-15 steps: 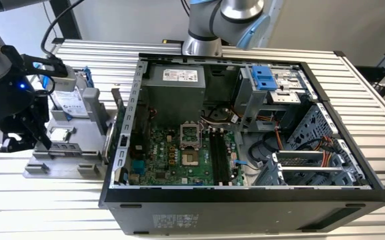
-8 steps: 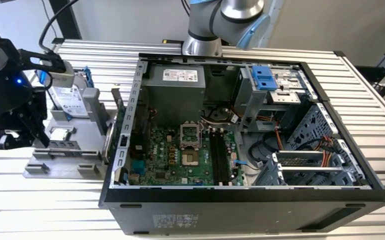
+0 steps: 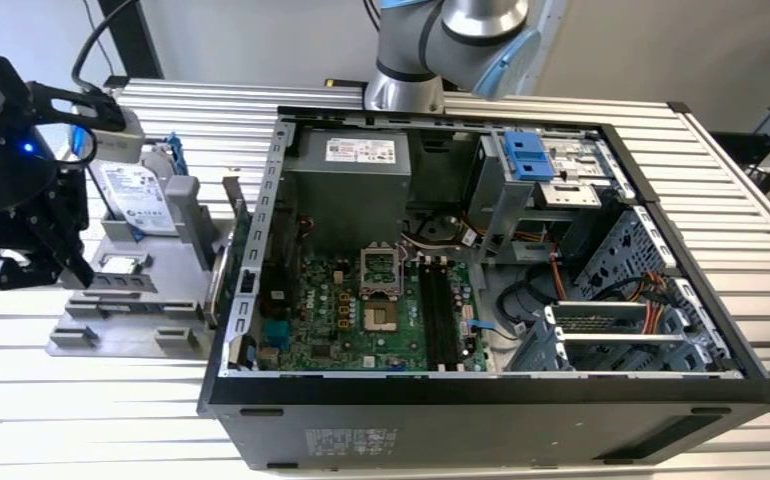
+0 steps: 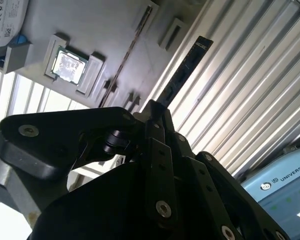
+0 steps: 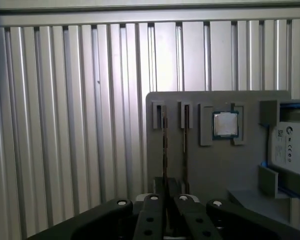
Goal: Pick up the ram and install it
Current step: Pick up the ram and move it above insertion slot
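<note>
Fingers [image 4: 157, 145] seemingly tight on long, dark ram [image 4: 182, 75]

exterior view: bright, even overhead light; soft shadow inside open black computer case [image 3: 492, 400] | second wrist view: glare streaks on ribbed silver aluminium tabletop [image 4: 250, 85]; black gripper [image 4: 157, 111] and long thin dark ram [image 4: 184, 70] it pinches read as silhouettes | first wrist view: dimmer; flat grey fixture plate [image 5: 210, 170] shaded

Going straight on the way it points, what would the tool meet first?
Probably the flat grey holder plate, near its narrow slots; the long dark ram stick clamped in the tool would touch first. Depth is unclear.
</note>
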### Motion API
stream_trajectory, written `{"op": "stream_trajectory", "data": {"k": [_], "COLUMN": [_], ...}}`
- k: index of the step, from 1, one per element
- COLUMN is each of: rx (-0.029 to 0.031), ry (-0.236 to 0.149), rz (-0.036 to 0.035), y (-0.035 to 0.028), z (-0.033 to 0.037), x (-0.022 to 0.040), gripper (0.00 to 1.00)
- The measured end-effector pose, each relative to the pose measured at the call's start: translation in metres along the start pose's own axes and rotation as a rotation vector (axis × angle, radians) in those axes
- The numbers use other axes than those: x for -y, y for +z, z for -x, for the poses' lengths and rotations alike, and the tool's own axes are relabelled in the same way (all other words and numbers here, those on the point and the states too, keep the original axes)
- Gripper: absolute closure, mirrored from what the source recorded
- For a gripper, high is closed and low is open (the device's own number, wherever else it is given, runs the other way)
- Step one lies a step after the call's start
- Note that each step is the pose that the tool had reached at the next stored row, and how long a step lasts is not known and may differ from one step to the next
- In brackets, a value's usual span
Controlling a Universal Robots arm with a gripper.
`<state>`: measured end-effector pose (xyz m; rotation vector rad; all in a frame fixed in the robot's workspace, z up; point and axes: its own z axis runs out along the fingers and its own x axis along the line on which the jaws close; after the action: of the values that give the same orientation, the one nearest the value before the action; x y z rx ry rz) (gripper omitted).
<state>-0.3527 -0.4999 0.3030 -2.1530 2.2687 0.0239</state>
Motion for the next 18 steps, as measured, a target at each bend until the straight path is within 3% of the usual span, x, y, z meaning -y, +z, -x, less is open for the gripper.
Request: {"op": "stream_trajectory", "data": {"k": [18], "rx": [-0.0011], "ry": [0.0], "rz": [-0.0001], "y": [-0.0289], "z": [0.0006], "x": [0.0], "gripper": [1.0]}}
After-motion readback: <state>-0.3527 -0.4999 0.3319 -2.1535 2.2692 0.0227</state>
